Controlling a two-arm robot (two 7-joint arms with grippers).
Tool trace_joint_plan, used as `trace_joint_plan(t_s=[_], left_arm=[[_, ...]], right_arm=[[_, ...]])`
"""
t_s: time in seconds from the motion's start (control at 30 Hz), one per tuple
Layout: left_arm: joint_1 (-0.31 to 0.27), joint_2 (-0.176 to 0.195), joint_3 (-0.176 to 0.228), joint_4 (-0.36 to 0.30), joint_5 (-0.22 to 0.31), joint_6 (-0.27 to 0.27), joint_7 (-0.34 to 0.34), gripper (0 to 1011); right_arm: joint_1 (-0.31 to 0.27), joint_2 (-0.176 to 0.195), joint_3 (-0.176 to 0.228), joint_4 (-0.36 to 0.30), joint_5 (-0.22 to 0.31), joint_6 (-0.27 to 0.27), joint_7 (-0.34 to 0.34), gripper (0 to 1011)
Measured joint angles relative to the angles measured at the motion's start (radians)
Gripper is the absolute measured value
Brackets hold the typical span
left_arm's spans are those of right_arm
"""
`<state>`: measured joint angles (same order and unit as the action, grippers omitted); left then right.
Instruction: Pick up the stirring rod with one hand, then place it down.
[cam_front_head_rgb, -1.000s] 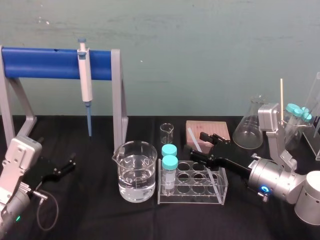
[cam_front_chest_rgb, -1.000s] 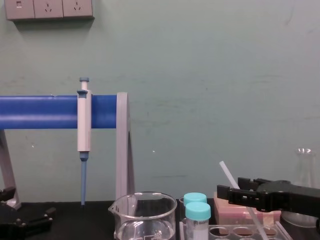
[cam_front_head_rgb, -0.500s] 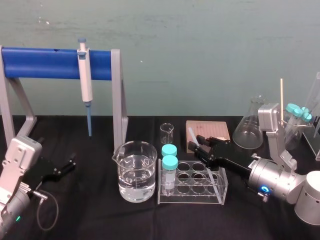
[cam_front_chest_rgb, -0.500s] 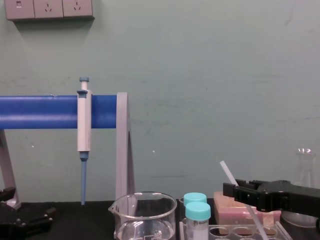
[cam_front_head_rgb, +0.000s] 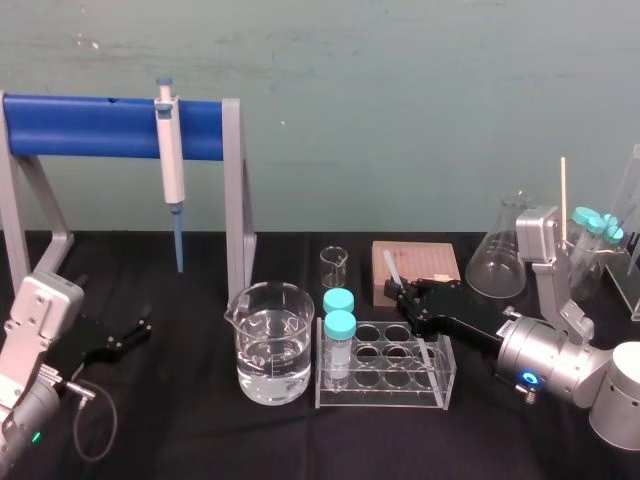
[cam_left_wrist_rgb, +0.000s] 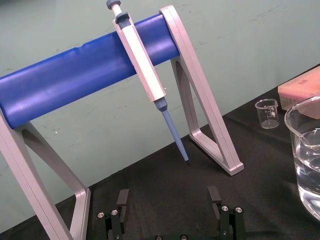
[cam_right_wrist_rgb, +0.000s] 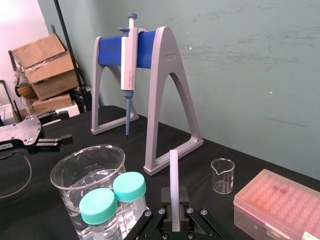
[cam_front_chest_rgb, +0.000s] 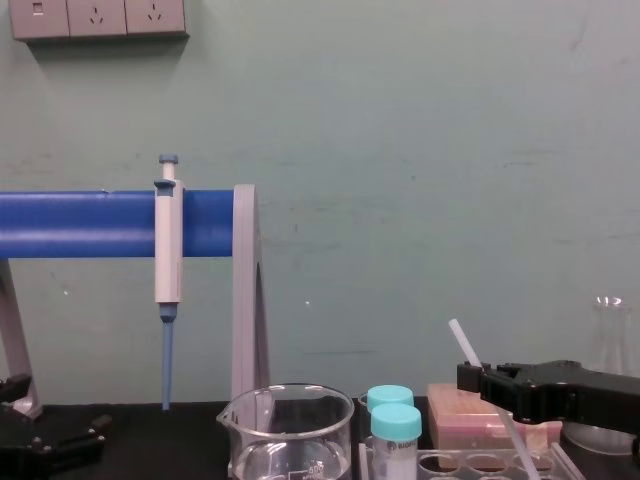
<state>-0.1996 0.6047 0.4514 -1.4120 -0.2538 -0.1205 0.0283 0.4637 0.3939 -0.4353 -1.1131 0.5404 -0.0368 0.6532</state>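
Right claw (cam_front_head_rgb: 408, 297) is clenched on the stirring rod (cam_front_head_rgb: 391, 267), between the middle of the bench (cam_front_head_rgb: 200, 430) and its right edge; the rod is tilted, its top leaning toward the back edge, its low end down by the clear rack (cam_front_head_rgb: 385, 375); left claw (cam_front_head_rgb: 135, 330) rests spread wide near the left edge.
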Motion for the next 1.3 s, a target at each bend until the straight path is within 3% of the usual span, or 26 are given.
trace_joint_plan(t_s=[0.3,0.87,1.03,1.3], left_arm=[[0.0,0.0,0.0,0.0,0.0,0.0,0.0,1000],[0.0,0.0,0.0,0.0,0.0,0.0,0.0,1000],[0.0,0.0,0.0,0.0,0.0,0.0,0.0,1000],[0.0,0.0,0.0,0.0,0.0,0.0,0.0,1000]], right_arm=[[-0.002,0.0,0.002,-0.002,0.0,-0.005,-0.002,72],[-0.037,-0.01,0.086,-0.1,0.0,-0.146,-0.063,72],[-0.034,-0.016,0.121,-0.132,0.0,-0.192,-0.083,72],[-0.051,-0.046,0.168,-0.119,-0.061,-0.363,-0.121,72]])
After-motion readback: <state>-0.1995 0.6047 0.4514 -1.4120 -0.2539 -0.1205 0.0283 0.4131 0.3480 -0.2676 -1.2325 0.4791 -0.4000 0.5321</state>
